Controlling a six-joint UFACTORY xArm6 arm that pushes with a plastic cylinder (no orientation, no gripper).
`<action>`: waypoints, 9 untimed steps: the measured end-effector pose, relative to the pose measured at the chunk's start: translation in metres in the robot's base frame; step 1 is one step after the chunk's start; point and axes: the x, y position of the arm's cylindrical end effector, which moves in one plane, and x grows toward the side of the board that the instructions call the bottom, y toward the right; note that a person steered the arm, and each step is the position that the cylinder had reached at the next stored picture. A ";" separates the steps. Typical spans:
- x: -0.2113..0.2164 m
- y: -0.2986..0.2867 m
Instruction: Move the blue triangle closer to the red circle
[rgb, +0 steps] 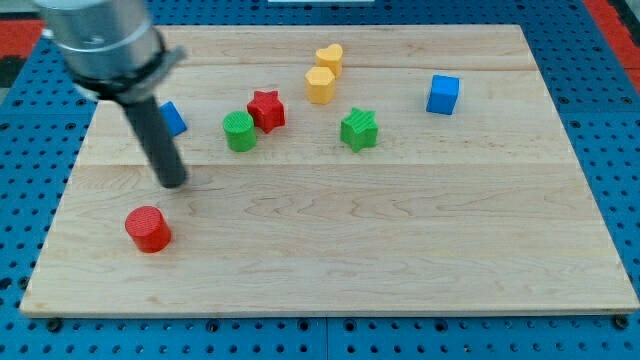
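On a pale wooden counter (400, 250) laid over a blue pegboard (620, 120), the arm's dark rod slants down from the view's upper left, its tip (175, 184) resting on bare wood. The end effector is a plain rod with nothing to open or close, and it holds nothing. The blue triangle (173, 118) sits just behind the rod toward the view's top, partly hidden by it; whether the two touch cannot be told. The red circle (149, 229) stands near the tip, toward the view's bottom left, apart from it. To the right, a green circle (240, 132) and a red star (266, 110) sit side by side, a yellow heart (329, 58) just above a yellow hexagon (320, 85), a green star (359, 130) nearby, and a blue cube (443, 95) well apart at the upper right.
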 end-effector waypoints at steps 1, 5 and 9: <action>0.052 -0.011; -0.059 -0.011; -0.141 0.003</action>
